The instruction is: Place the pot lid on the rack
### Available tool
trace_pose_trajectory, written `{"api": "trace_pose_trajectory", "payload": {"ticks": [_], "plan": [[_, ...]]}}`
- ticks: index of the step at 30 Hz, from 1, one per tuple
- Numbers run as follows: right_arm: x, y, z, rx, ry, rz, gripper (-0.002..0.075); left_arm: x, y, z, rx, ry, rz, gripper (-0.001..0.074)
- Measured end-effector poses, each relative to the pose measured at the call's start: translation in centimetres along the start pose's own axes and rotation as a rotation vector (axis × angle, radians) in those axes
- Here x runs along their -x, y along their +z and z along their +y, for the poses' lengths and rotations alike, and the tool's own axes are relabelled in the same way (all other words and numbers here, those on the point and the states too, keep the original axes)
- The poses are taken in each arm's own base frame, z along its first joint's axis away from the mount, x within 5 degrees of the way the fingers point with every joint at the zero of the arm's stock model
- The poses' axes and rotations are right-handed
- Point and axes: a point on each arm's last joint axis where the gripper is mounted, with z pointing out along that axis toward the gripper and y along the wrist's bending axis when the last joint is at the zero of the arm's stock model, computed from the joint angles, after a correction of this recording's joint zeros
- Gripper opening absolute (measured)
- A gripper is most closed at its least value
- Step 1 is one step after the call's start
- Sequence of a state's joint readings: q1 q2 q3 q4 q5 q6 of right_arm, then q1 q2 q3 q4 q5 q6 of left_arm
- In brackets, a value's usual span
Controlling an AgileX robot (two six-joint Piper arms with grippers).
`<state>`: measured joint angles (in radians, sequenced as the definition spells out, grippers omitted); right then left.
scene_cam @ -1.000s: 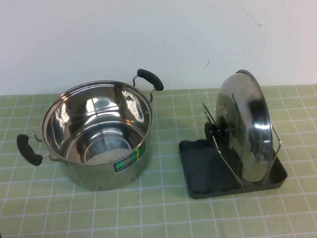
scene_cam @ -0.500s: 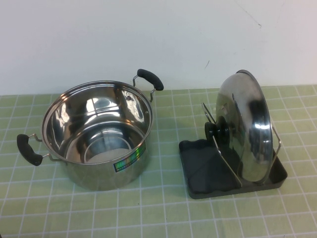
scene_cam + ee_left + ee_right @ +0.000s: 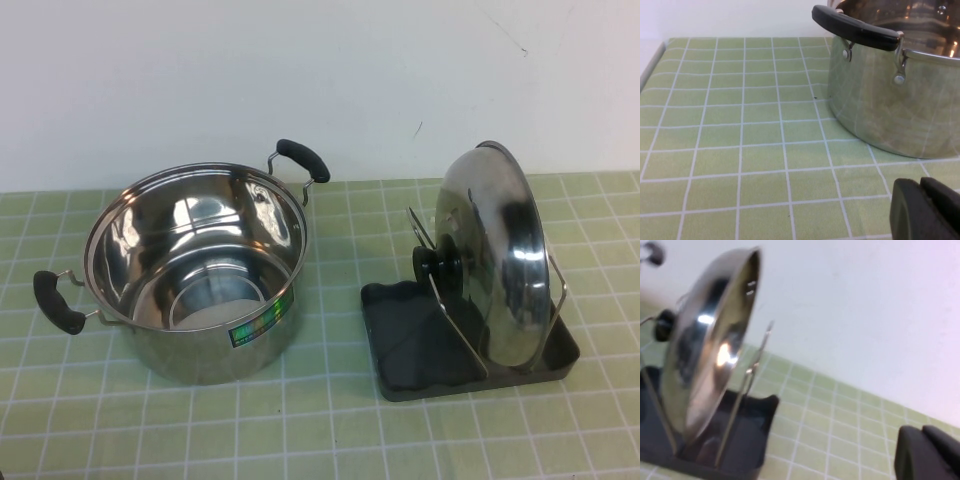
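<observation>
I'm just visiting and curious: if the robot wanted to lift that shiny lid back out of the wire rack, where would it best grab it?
Probably by the black knob: the pot lid stands on edge in the rack, its knob facing the pot, so come from that side. Its smooth dome looks slippery. The left gripper sits near the pot, the right gripper beside the rack.

Round domed shiny stainless-steel pot lid with black centre knob stands on edge, nearly upright, leaning slightly, knob side toward the robot's left. It sits between the thin silver wire dividers of the rack, lower rim down in the rack's dark grey square shallow tray. Right wrist view: same lid on edge, wire upright just beside its rim, tray under it.
</observation>
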<state>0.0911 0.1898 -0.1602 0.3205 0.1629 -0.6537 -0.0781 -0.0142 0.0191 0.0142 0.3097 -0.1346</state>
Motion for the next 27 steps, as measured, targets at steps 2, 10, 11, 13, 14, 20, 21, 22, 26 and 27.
{"api": "trace_pose_trajectory", "payload": {"ticks": [2,10,11,13,14,20,21,22,26,27], "plan": [[-1.4,-0.4,0.2,-0.054,0.021,-0.031,-0.0001,0.0,0.0,0.0,0.0,0.0,0.0,-0.0002],[-6.6,-0.6,1.2,-0.114,0.107,0.174,-0.0001,0.0,0.0,0.0,0.0,0.003,0.0,-0.0002],[-6.8,-0.7,1.2,-0.117,0.102,0.201,-0.0001,0.0,0.0,0.0,0.0,0.003,0.0,-0.0002],[-6.9,-0.7,1.2,-0.127,0.106,0.21,-0.0001,0.0,0.0,0.0,0.0,0.003,0.0,-0.0002],[-6.9,-0.7,1.2,-0.131,0.114,0.21,-0.0001,0.0,0.0,0.0,0.0,0.003,0.0,-0.0002],[-6.9,-0.7,1.1,-0.142,0.184,0.207,-0.0001,0.0,0.0,0.0,0.0,0.003,0.0,-0.0002],[-6.9,-0.7,1.1,-0.144,0.197,0.207,-0.0001,0.0,0.0,0.0,0.0,0.003,0.0,-0.0002],[-6.9,-0.7,1.1,-0.146,0.215,0.206,-0.0001,0.0,0.0,0.0,0.0,0.003,0.0,-0.0002],[-6.9,-0.7,1.1,-0.157,0.279,0.203,-0.0001,0.0,0.0,0.0,0.0,0.003,0.0,-0.0002],[-6.9,-0.7,1.1,-0.159,0.289,0.202,-0.0001,0.0,0.0,0.0,0.0,0.003,0.0,-0.0002]]}}
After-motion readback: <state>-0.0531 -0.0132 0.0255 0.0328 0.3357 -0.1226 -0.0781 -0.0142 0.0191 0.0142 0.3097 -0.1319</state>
